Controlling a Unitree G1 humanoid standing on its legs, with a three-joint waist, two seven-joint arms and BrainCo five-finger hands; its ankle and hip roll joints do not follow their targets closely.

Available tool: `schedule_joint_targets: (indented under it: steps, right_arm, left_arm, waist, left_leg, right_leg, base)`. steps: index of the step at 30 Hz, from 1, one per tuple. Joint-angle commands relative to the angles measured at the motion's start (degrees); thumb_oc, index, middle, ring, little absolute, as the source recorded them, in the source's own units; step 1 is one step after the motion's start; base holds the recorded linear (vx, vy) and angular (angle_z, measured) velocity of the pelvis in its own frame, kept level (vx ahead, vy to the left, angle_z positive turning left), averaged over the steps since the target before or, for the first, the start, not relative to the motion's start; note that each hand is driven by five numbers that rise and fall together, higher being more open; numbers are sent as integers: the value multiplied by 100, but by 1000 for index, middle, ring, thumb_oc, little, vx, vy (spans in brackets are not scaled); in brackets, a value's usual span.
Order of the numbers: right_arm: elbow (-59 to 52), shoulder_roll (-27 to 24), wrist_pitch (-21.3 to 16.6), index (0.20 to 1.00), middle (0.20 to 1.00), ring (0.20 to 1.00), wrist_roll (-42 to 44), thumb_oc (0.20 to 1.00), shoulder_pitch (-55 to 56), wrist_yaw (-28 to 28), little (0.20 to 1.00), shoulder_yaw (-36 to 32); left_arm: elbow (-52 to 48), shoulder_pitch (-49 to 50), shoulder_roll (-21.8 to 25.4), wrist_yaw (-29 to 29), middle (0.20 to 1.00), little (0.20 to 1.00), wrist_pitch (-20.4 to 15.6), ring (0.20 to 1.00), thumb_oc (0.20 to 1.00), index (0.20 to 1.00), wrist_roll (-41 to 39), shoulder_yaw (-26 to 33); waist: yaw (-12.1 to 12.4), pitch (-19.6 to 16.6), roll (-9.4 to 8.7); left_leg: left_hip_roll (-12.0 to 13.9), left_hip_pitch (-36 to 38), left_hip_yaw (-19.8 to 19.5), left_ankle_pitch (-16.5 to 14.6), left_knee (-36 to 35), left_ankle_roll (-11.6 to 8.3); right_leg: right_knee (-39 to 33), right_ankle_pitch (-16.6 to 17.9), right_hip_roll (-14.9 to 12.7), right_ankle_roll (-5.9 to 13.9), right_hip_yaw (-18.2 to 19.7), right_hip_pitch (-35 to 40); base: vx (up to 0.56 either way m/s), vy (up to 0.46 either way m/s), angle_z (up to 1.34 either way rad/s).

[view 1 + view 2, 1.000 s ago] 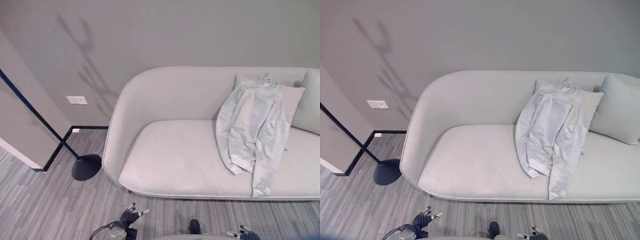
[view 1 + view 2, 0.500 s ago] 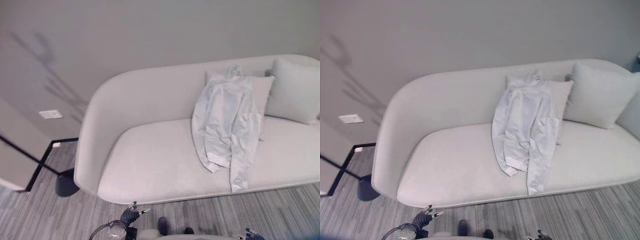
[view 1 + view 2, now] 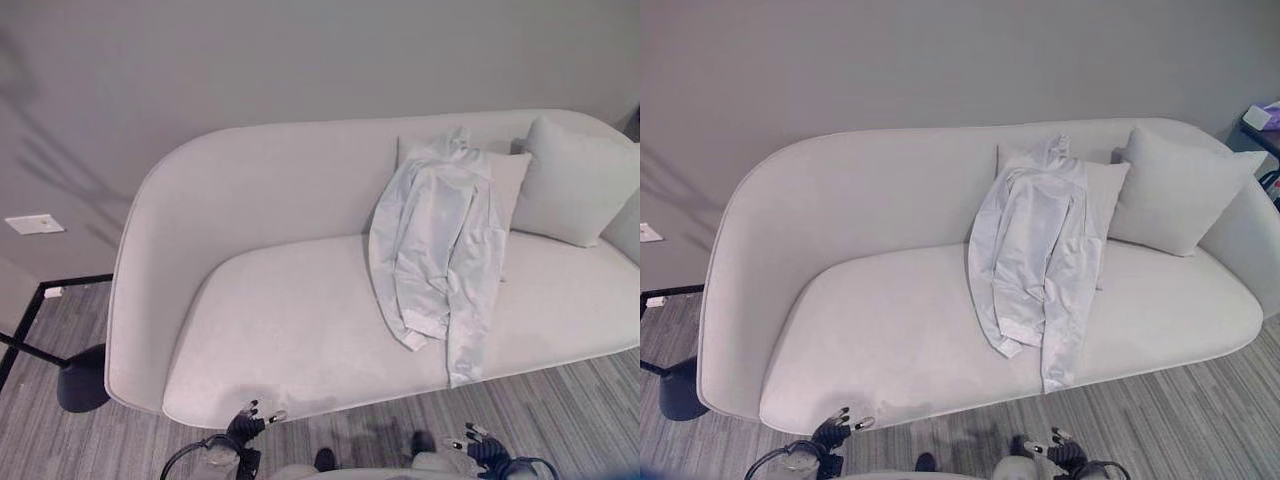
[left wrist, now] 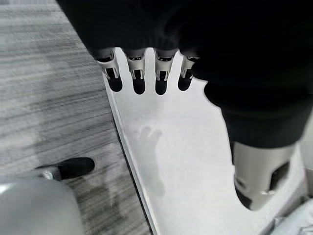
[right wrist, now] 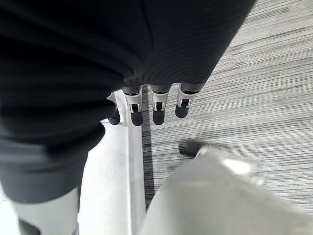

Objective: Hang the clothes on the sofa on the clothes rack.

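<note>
While the robot stands at the front edge of the seat, the left hand hangs low over the seat's edge and the right hand over the grey striped carpet floor, fingers loose and spread, holding nothing. The wrist views confirm it: the left hand's fingers point mostly down over the seat edge, and the right hand's fingers dangle by the sofa's rim, both empty.

Past the hands, the long pale grey curved upholstered sofa stretches across. Lying on it, right of centre, is the light blue-grey hooded jacket, its hood up against a pale square cushion, its sleeves trailing down to the seat's front edge. A second, larger pale cushion sits just beside, further right.

By my read this is the approach step: nothing grasped yet. The next move calls for closing in on the jacket and reaching with the right hand, probably near the collar or shoulder.

Far left, a black round floor-stand base shows with a thin black rod; its top is cut off, so whether this is the clothes rack I cannot tell.
</note>
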Motion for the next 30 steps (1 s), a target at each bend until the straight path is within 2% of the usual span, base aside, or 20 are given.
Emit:
schedule_joint_targets:
  steps: [1, 3, 4, 5, 6, 9, 10, 12, 14, 17, 19, 21, 22, 25, 26, 27, 28, 29, 30]
  right_arm:
    - [2, -187, -9, 1000, 1000, 1000, -155, 1000, 72, 19, 1000, 79]
    - [-27, -172, -2, 1000, 1000, 1000, -178, 1000, 131, 45, 1000, 86]
    - [40, -189, 7, 1000, 1000, 1000, -205, 1000, 119, 55, 1000, 102]
    - [51, -206, -7, 1000, 1000, 1000, -201, 1000, 149, 63, 1000, 91]
    - [50, -207, -8, 1000, 1000, 1000, -200, 1000, 150, 63, 1000, 91]
    - [61, -305, -37, 1000, 1000, 1000, -125, 1000, 194, 32, 1000, 41]
    - [61, -305, -37, 1000, 1000, 1000, -125, 1000, 194, 32, 1000, 41]
    - [55, -360, -55, 1000, 1000, 1000, -115, 1000, 268, 11, 1000, 24]
    - [52, -371, -69, 1000, 1000, 1000, -96, 1000, 311, 5, 1000, 28]
    - [55, -401, -79, 1000, 1000, 1000, -77, 1000, 390, -3, 1000, 31]
    - [71, -424, -62, 1000, 1000, 1000, -52, 1000, 415, 1, 1000, 18]
    - [156, -451, -44, 1000, 1000, 1000, -71, 1000, 432, -10, 1000, 16]
    - [214, -464, -24, 1000, 1000, 1000, -116, 1000, 445, -4, 1000, 42]
    - [459, -466, -19, 1000, 1000, 1000, -134, 1000, 384, -26, 1000, 14]
    - [487, -455, -23, 1000, 1000, 1000, -118, 1000, 364, -34, 1000, -5]
    - [488, -455, -24, 1000, 1000, 1000, -118, 1000, 364, -34, 1000, -4]
    - [495, -450, -18, 1000, 1000, 1000, -127, 1000, 366, -23, 1000, 31]
    - [582, -415, -27, 1000, 1000, 1000, -195, 1000, 224, -48, 1000, 111]
    - [582, -415, -27, 1000, 1000, 1000, -195, 1000, 224, -48, 1000, 110]
  left_arm:
    - [-165, -62, 13, 42, 1000, 1000, -152, 1000, 1000, 1000, 231, 45]
    - [-179, -30, 0, 34, 1000, 1000, -170, 1000, 1000, 1000, 239, 44]
    - [-151, -37, -33, 53, 1000, 1000, -171, 1000, 1000, 1000, 240, 28]
    - [-166, -17, -66, 49, 1000, 1000, -174, 1000, 1000, 1000, 181, 24]
    - [-167, -15, -67, 49, 1000, 1000, -173, 1000, 1000, 1000, 181, 23]
    - [-225, -8, -143, 40, 1000, 1000, -171, 1000, 1000, 1000, 110, -99]
    - [-225, -8, -143, 40, 1000, 1000, -171, 1000, 1000, 1000, 110, -99]
    - [-260, -15, -160, 38, 1000, 1000, -142, 1000, 1000, 1000, 117, -142]
    - [-240, -42, -171, 39, 1000, 1000, -124, 1000, 1000, 1000, 137, -171]
    - [-255, -21, -164, 24, 1000, 1000, -75, 1000, 1000, 1000, 129, -189]
    - [-261, -56, -184, 22, 1000, 1000, -37, 1000, 1000, 1000, 112, -210]
    - [-275, -59, -217, 8, 1000, 1000, -24, 1000, 1000, 1000, 106, -213]
    - [-286, -49, -242, 2, 1000, 1000, -21, 1000, 1000, 1000, 110, -200]
    - [-249, -83, -286, -14, 1000, 1000, -38, 1000, 1000, 1000, 80, -185]
    - [-242, -94, -279, -16, 1000, 1000, -46, 1000, 1000, 1000, 101, -179]
    - [-242, -94, -279, -16, 1000, 1000, -46, 1000, 1000, 1000, 101, -179]
    - [-183, -74, -287, -10, 1000, 1000, -32, 1000, 1000, 1000, 168, -204]
    - [-13, -100, -315, 12, 1000, 1000, -51, 1000, 1000, 1000, 348, -275]
    - [-12, -100, -315, 12, 1000, 1000, -51, 1000, 1000, 1000, 348, -275]
  waist:
    - [-37, -185, -155]
    - [-12, -279, -264]
    - [-13, -346, -264]
    - [-20, -385, -237]
    - [-21, -385, -233]
    - [-77, -421, -78]
    - [-77, -420, -78]
    - [-116, -407, 32]
    - [-163, -376, 87]
    - [-194, -292, 120]
    - [-228, -195, 88]
    - [-236, -128, 41]
    - [-208, -114, 22]
    - [-117, -98, -79]
    - [-101, -103, -64]
    - [-99, -100, -68]
    - [-78, -105, -24]
    - [-31, -114, 17]
    - [-30, -112, 17]
  left_leg:
    - [342, 222, -178, -390, 3, -488]
    - [394, 211, -155, -401, 3, -559]
    - [579, 202, -132, -347, 3, -673]
    - [702, 202, -123, -305, 3, -752]
    - [707, 203, -124, -307, 3, -755]
    - [1118, 149, -138, -101, 3, -985]
    - [1119, 150, -138, -101, 3, -985]
    - [1400, 131, -141, 123, 75, -1137]
    - [1570, 83, -185, 323, 264, -1227]
    - [1735, -101, -222, 676, 831, -1263]
    - [1716, -317, -182, 852, 1263, -1116]
    - [1646, -426, 40, 773, 1519, -997]
    - [1488, -500, 85, 576, 1587, -919]
    - [781, -851, 43, -62, 1483, -740]
    - [611, -914, 123, -38, 1288, -695]
    - [605, -902, 127, -36, 1277, -691]
    - [487, -933, 183, 35, 1029, -662]
    - [309, -849, 13, 145, 592, -637]
    - [309, -847, 13, 146, 590, -637]
  right_leg:
    - [81, 540, 232, -42, -27, 75]
    - [-37, 506, 278, -21, 10, 207]
    - [-106, 450, 396, -53, 20, 286]
    - [-118, 408, 476, -87, -13, 336]
    - [-119, 408, 481, -89, -16, 339]
    - [-129, 135, 779, -265, -213, 550]
    - [-129, 134, 780, -266, -213, 551]
    - [-162, -67, 1030, -422, -323, 740]
    - [-184, -175, 1220, -524, -365, 871]
    - [-175, -280, 1429, -667, -373, 1026]
    - [-175, -323, 1470, -729, -401, 1102]
    - [-185, -362, 1460, -774, -450, 1167]
    - [-193, -376, 1452, -786, -444, 1180]
    - [-259, -347, 1361, -742, -468, 1198]
    - [-267, -337, 1374, -722, -493, 1192]
    - [-267, -341, 1368, -719, -490, 1198]
    - [-247, -331, 1418, -709, -494, 1161]
    - [-130, -377, 1476, -689, -387, 1094]
    - [-130, -378, 1476, -689, -386, 1095]
  base:
    - [143, -248, 32]
    - [133, -313, 37]
    - [119, -420, 2]
    - [92, -346, -3]
    - [52, -324, 7]
    - [26, -330, 12]
    - [14, -228, 8]
    - [23, -335, 4]
    - [25, -340, 18]
    - [13, -264, 2]
    - [-27, -210, -12]
    - [-4, -162, -4]
    - [11, -125, -3]
    - [29, -91, -20]
    - [38, -17, -1]
    - [43, 18, 16]
    - [36, 49, -5]
    - [34, 47, -23]
    - [42, 51, -32]
